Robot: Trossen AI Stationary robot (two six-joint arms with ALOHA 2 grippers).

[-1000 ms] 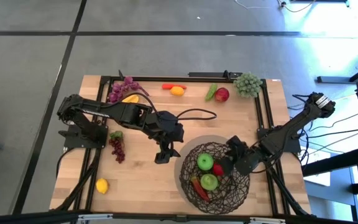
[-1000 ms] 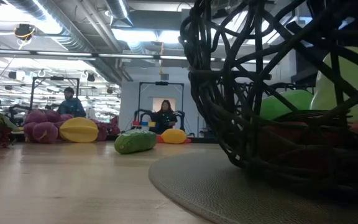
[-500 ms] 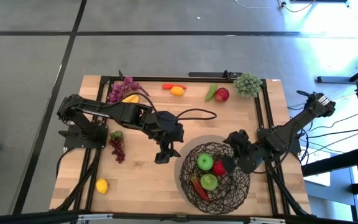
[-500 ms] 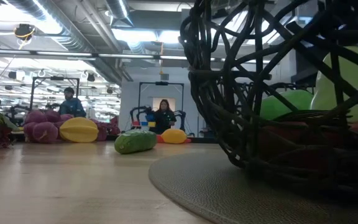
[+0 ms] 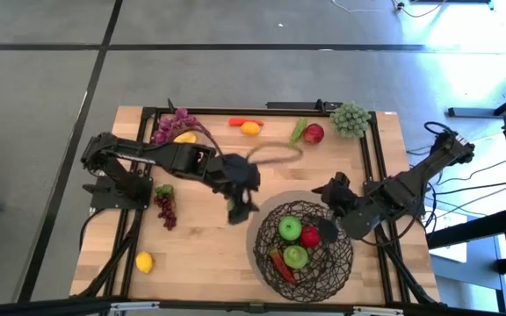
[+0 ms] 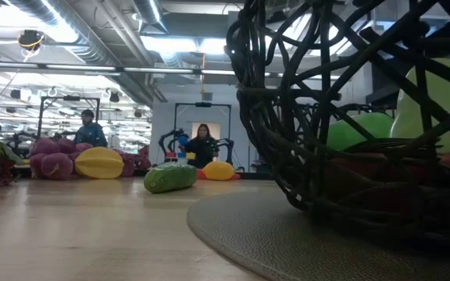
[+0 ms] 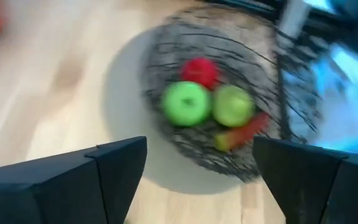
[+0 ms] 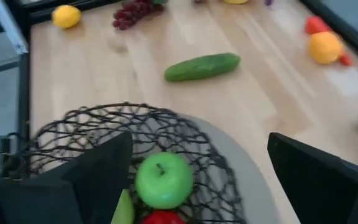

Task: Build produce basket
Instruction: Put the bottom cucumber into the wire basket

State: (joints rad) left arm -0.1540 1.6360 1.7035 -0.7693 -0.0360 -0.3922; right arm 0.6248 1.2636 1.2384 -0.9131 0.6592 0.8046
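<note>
While both grippers gape empty, a cucumber (image 8: 202, 66) lies beside the basket (image 5: 304, 263).

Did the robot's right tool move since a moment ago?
Yes. In the high view the right tool has risen and shifted slightly toward the table's far edge; earlier it hung lower over the basket's rim. It is open and empty.

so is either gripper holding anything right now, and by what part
Nothing is held. The left gripper and right gripper are both open with empty gaps, near the basket.
</note>
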